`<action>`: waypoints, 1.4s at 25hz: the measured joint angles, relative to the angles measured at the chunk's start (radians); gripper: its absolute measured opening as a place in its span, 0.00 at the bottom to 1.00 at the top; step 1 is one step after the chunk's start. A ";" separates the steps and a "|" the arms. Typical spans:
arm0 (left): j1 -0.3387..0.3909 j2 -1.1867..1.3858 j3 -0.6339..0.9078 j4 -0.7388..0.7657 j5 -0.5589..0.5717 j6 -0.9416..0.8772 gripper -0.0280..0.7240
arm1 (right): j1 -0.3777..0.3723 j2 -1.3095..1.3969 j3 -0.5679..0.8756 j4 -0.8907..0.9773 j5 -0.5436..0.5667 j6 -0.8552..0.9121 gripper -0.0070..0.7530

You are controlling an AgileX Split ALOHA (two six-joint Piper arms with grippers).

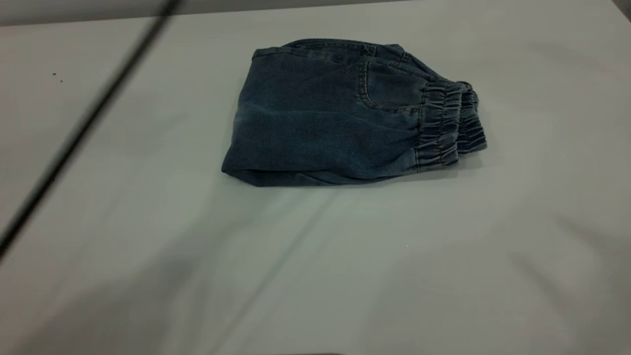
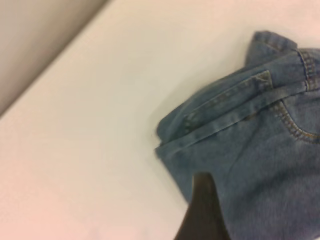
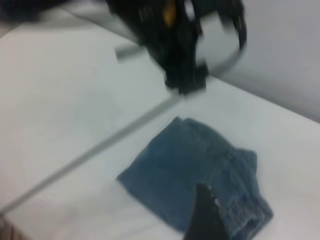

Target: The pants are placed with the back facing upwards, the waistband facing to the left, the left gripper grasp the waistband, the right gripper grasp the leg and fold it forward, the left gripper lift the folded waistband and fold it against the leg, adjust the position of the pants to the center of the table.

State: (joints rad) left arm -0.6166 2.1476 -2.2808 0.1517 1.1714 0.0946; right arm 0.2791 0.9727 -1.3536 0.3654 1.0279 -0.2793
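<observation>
The pants [image 1: 335,123] lie folded into a compact dark-blue denim bundle on the white table [image 1: 315,276], a little beyond its middle. The ruched waistband [image 1: 446,125] is stacked in two layers at the bundle's right end, and a curved pocket seam [image 1: 367,91] faces up. Neither gripper shows in the exterior view. In the left wrist view my left gripper [image 2: 202,207] hovers over the pants [image 2: 250,150] near their stitched hem edges [image 2: 225,120], holding nothing. In the right wrist view my right gripper [image 3: 205,215] hangs higher above the pants [image 3: 195,170], near the waistband [image 3: 250,215].
A blurred dark cable [image 1: 84,123] crosses the left of the exterior view diagonally. The left arm [image 3: 175,40] appears dark and blurred beyond the pants in the right wrist view. The table's far edge [image 2: 55,60] runs close to the bundle.
</observation>
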 joint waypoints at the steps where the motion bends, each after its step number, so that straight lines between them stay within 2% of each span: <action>1: 0.000 -0.045 0.043 0.006 0.000 -0.015 0.72 | 0.000 -0.030 0.000 0.000 0.037 0.000 0.58; 5: 0.000 -0.265 0.252 0.008 0.000 -0.078 0.72 | 0.000 -0.174 0.000 0.000 0.160 0.006 0.58; 9: 0.000 -0.478 0.467 0.007 0.000 -0.146 0.72 | 0.000 -0.306 0.000 0.000 0.231 0.034 0.58; 16: 0.000 -0.811 0.810 0.001 0.000 -0.197 0.72 | 0.000 -0.486 0.033 -0.009 0.249 0.098 0.58; 26: 0.000 -1.226 1.212 -0.074 0.000 -0.178 0.72 | 0.000 -0.738 0.379 -0.033 0.249 0.131 0.58; 35: 0.000 -1.586 1.471 -0.092 0.000 -0.178 0.72 | 0.000 -0.952 0.708 -0.060 0.249 0.132 0.58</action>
State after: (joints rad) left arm -0.6166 0.5614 -0.8094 0.0598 1.1714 -0.0834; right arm 0.2791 0.0210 -0.6458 0.3050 1.2769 -0.1476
